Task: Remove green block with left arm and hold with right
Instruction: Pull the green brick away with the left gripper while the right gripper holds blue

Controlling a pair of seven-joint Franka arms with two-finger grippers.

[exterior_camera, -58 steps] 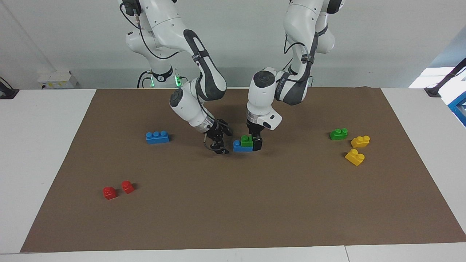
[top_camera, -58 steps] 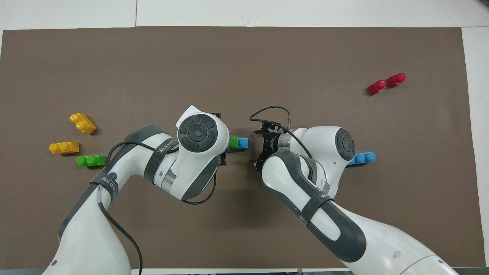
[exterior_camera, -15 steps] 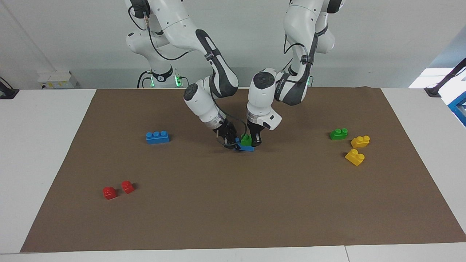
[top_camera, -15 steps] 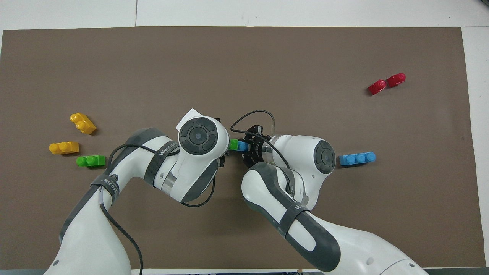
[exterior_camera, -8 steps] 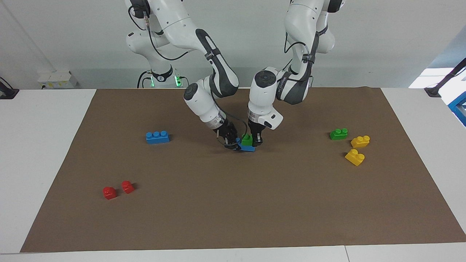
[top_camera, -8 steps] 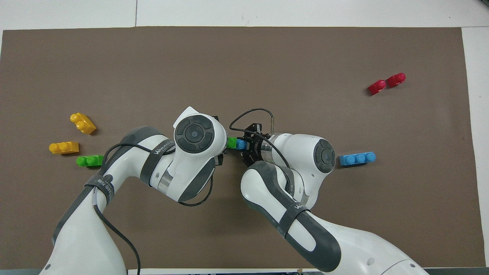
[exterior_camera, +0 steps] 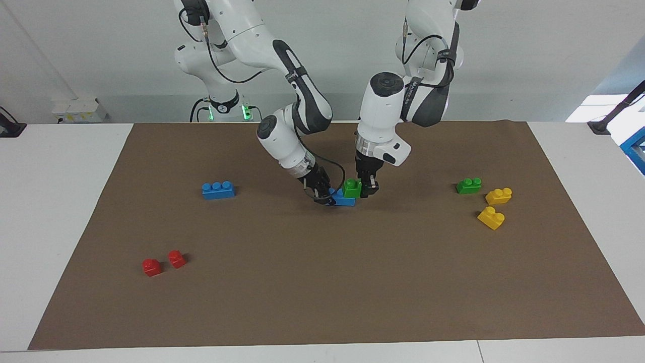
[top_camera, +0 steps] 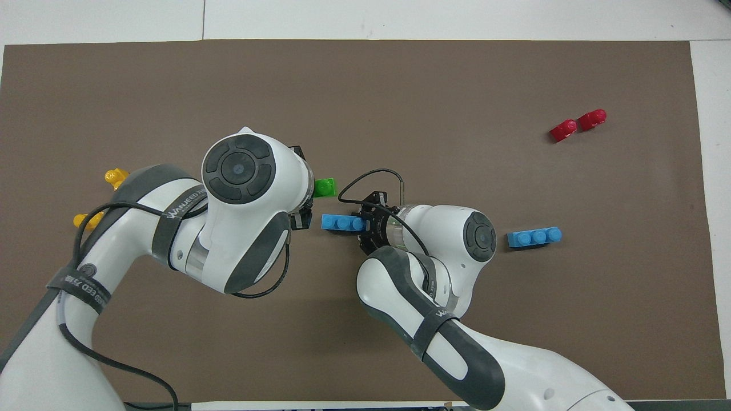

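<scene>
The left gripper (exterior_camera: 366,190) has its fingers clamped on the small bright green plastic two-stud brick (exterior_camera: 352,188), held well above and to one side of the blue three-stud plastic brick (exterior_camera: 343,200), over the middle of the brown mat (exterior_camera: 322,282) on the table (exterior_camera: 65,201); the right gripper (exterior_camera: 323,197) has its fingers clamped on that blue brick's end, which rests on the mat; a second green two-stud brick (exterior_camera: 468,185) lies near the mat's edge at the left arm's end, beside two yellow bricks (exterior_camera: 498,195).
</scene>
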